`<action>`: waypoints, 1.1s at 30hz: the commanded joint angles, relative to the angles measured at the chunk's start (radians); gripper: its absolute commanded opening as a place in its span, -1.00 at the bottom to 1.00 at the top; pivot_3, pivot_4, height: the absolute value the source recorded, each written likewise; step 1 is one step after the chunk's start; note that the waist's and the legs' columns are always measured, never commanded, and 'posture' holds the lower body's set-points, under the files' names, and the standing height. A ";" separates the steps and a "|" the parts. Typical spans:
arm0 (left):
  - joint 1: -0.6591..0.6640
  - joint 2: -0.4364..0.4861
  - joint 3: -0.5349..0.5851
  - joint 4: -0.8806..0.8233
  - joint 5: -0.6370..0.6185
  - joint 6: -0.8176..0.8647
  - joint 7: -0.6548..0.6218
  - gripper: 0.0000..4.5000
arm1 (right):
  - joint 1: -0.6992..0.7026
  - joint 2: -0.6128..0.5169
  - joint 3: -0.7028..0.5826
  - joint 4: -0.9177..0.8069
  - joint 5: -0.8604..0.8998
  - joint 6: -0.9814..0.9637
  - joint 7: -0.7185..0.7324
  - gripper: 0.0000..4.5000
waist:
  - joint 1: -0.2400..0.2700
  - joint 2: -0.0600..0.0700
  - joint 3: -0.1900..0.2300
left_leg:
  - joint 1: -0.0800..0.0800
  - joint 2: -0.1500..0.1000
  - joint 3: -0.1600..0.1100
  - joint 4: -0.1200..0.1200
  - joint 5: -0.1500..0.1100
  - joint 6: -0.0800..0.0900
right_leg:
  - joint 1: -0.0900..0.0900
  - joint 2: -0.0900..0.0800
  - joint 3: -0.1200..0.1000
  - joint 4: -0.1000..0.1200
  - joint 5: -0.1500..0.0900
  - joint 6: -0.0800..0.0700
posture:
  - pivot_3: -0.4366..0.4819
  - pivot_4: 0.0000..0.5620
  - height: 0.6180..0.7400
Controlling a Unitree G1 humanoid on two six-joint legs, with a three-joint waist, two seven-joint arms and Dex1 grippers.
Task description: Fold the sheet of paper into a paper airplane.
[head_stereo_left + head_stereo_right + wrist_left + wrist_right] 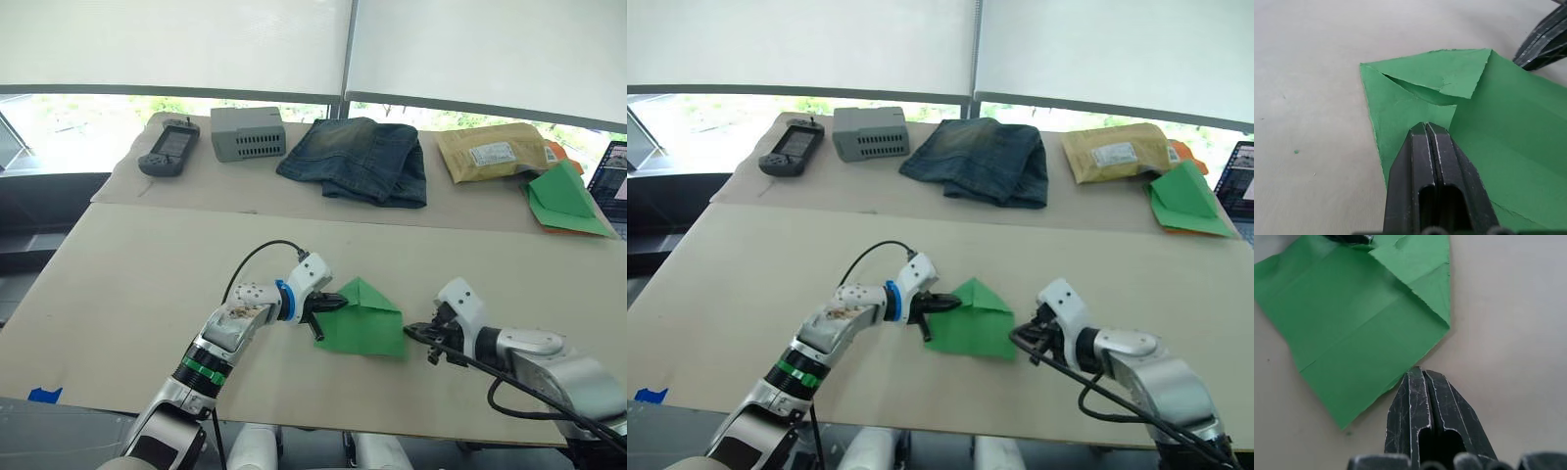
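In the left eye view, the thin bright green sheet of paper lies flat on the beige table, near its front edge, between the two grippers. Its far corners are folded in, so its far end forms a point. The left gripper rests on the sheet's left side; the right gripper sits at its right edge. At the far side of the table lie a grey handheld controller, a grey vented box, folded blue denim jeans, a tan padded envelope and a larger green triangular paper stack with an orange edge.

In the left wrist view, the left gripper's fingers are pressed together, tips down on the sheet beside a folded flap.

In the right wrist view, the right gripper's fingers are closed together, tips touching the sheet's edge, holding nothing.
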 commanded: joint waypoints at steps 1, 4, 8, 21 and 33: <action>0.019 0.006 -0.027 0.042 0.033 0.019 0.005 -0.99 | 0.049 -0.058 -0.040 -0.066 0.055 0.057 0.027 -1.00 | 0.002 0.000 0.000 | 0.000 0.000 0.000 0.000 0.000 0.000 | 0.000 0.000 0.000 0.000 0.000 0.000 | -0.05 -0.47 0.90; 0.016 0.005 -0.028 0.046 0.034 0.017 0.004 -0.99 | 0.093 -0.072 -0.054 -0.105 0.081 0.078 0.016 -1.00 | 0.004 0.000 0.000 | -0.001 0.000 0.000 0.000 0.000 0.000 | 0.000 0.000 0.000 0.000 0.000 0.000 | -0.05 -0.47 0.90; 0.010 0.003 -0.033 0.052 0.038 0.010 0.002 -0.99 | 0.141 -0.025 -0.114 -0.133 0.115 0.112 -0.038 -1.00 | 0.004 0.000 0.000 | 0.000 0.000 -0.001 0.000 0.000 0.000 | 0.000 0.000 0.000 0.000 0.000 0.000 | -0.05 -0.47 0.90; 0.008 0.005 -0.033 0.055 0.038 0.011 -0.006 -1.00 | 0.326 0.220 -0.418 -0.159 0.566 0.240 -0.073 0.17 | 0.004 0.000 -0.001 | -0.002 0.000 -0.003 0.000 0.000 0.000 | 0.000 0.001 0.000 0.000 -0.004 -0.005 | -0.05 -0.47 0.90; 0.000 0.009 -0.038 0.059 0.047 0.008 -0.014 -1.00 | 0.323 0.426 -0.453 0.032 0.865 0.277 -0.406 0.17 | -0.004 0.004 -0.003 | -0.002 0.001 -0.004 0.000 0.000 0.000 | 0.000 0.001 0.000 0.000 -0.004 -0.006 | -0.05 -0.47 0.90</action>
